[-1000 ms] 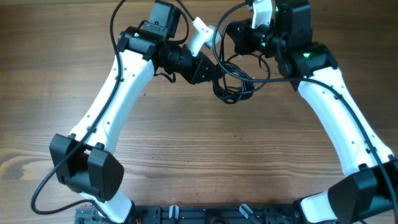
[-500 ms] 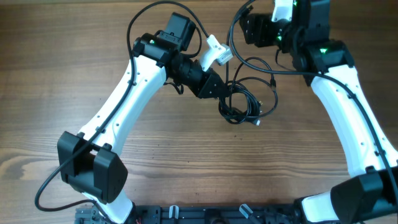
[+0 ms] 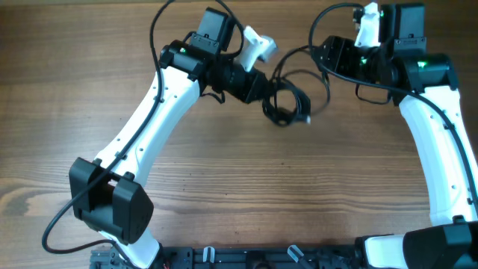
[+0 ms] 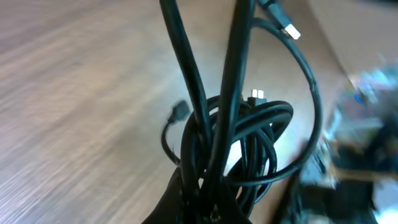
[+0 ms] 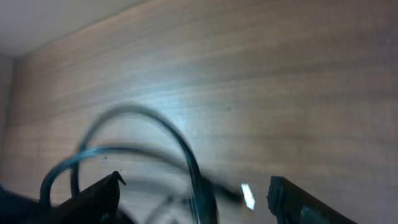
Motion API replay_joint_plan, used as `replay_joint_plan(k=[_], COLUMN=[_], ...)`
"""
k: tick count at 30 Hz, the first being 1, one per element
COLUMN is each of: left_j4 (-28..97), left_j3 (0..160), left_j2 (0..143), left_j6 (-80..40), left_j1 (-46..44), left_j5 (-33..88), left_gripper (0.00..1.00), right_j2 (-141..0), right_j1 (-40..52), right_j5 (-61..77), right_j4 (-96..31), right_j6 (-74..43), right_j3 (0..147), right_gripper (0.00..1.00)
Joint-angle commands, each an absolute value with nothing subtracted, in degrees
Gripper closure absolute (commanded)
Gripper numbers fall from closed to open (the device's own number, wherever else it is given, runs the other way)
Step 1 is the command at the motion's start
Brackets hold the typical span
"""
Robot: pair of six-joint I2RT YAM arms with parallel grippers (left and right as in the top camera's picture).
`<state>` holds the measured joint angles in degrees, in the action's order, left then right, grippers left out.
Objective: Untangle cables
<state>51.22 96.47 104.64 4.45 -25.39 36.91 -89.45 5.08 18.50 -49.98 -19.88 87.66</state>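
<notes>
The cables (image 3: 287, 103) are thin black cords bunched in one small tangle at the back middle of the table, with loose loops arching right. My left gripper (image 3: 267, 91) is shut on the tangle. In the left wrist view the coils (image 4: 245, 134) bunch just above my dark fingers (image 4: 186, 202), and silver plug ends (image 4: 289, 30) stick out. My right gripper (image 3: 323, 58) stands open just right of the loops. In the right wrist view its fingertips (image 5: 99, 193) are wide apart, with a blurred cable loop (image 5: 180, 140) passing between them, not pinched.
Both white arms reach in from bases at the near table edge, along a black rail (image 3: 246, 258). Thicker black wires (image 3: 160, 22) run along the arms. Wooden tabletop (image 3: 261, 179) lies in front of the tangle; more bare tabletop shows beyond, and blurred clutter (image 4: 367, 124) at the near edge.
My right gripper has opened, let go of the cables and swung right. The left gripper kept the tangle, which now hangs lower and more bunched, its loops loose.
</notes>
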Motion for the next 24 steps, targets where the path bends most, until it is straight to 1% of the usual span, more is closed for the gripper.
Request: replay_joint_plan(k=[1, 6, 8, 14, 17, 21, 24], left_j4=[48.4, 47.3, 47.3, 47.1, 47.1, 47.0, 47.0], left_j3=[96.2, 96.2, 96.2, 96.2, 96.2, 96.2, 96.2], left_j2=[104.8, 104.8, 104.8, 104.8, 104.8, 104.8, 104.8], left_j6=[-8.6, -11.2, -11.5, -13.2, -14.0, -14.0, -14.0], left_j1=[-25.2, -25.2, -25.3, -25.2, -25.3, -25.3, -25.2], left_j5=[29.4, 28.5, 28.6, 28.6, 28.6, 28.6, 28.6], left_gripper=[0.96, 0.96, 0.96, 0.96, 0.96, 0.96, 0.96], right_j2=[-88.7, -89.1, -89.7, -93.8, -96.3, -98.8, -100.4], right_j1=[4.8, 5.0, 5.1, 5.4, 5.5, 6.7, 7.9], right_j5=[13.7, 14.7, 16.6, 20.9, 25.2, 25.8, 25.8], right_j4=[-50.9, -51.5, -51.8, -53.6, -53.6, -53.7, -53.6], right_j6=[-24.0, -24.2, -24.1, -23.7, -22.5, -22.5, -22.5], right_j3=[88.8, 88.8, 88.8, 88.5, 88.5, 88.5, 88.5], right_gripper=[0.21, 0.22, 0.25, 0.30, 0.34, 0.37, 0.41])
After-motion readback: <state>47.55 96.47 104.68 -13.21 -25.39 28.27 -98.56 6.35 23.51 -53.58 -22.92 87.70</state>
